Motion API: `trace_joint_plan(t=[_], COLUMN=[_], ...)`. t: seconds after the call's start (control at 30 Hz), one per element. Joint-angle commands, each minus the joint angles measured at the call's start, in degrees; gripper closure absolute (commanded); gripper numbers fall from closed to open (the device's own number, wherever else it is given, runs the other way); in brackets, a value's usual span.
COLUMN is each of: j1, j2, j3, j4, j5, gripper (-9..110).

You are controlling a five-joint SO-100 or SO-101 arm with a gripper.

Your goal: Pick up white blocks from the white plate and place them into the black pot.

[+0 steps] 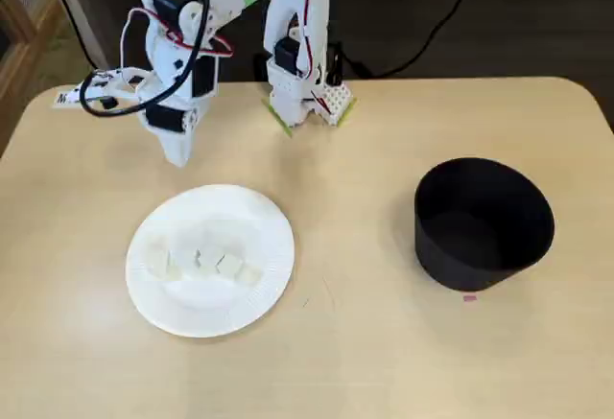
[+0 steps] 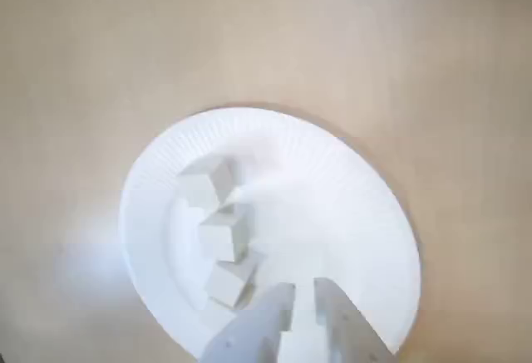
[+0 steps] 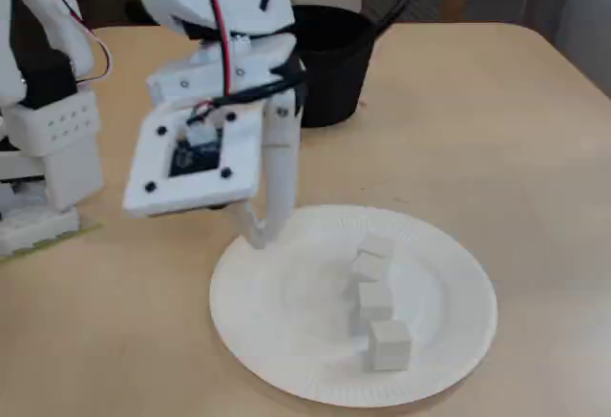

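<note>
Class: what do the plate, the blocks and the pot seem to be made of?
Plate: probably paper, matte white, with a pressed ribbed rim.
Blocks: matte off-white cubes with crisp edges, perhaps foam or painted wood; the look leaves it open.
Pot: matte black with straight walls, no shine; possibly plastic or coated metal.

Four white blocks (image 3: 374,298) in row on white plate (image 1: 264,232); black pot (image 1: 483,222) upright, well apart.

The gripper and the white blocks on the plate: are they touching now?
Apart. In a fixed view the gripper hangs at the white plate's far-left rim, with bare plate between it and the row of white blocks.
</note>
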Motion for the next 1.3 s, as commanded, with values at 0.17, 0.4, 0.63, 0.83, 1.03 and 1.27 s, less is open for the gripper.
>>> trace_joint_plan(t=[0.17,0.4,0.63,0.83,1.03,1.27], j1=[-0.18,-2.46,-3.96,-4.04,-4.57,-5.45], j2=[-9.32,-16.96,-25.14,-33.75,-37.44,-39.46], j3=[-9.23,-14.06,-22.41,-33.57,-36.12,-36.21], j4=[-0.44,-0.97,-0.26,5.45,7.03,6.68], j5=[-4.13,-4.92,-4.22,-4.22,-4.31,-2.72], gripper=[74,69,70,70,69,72])
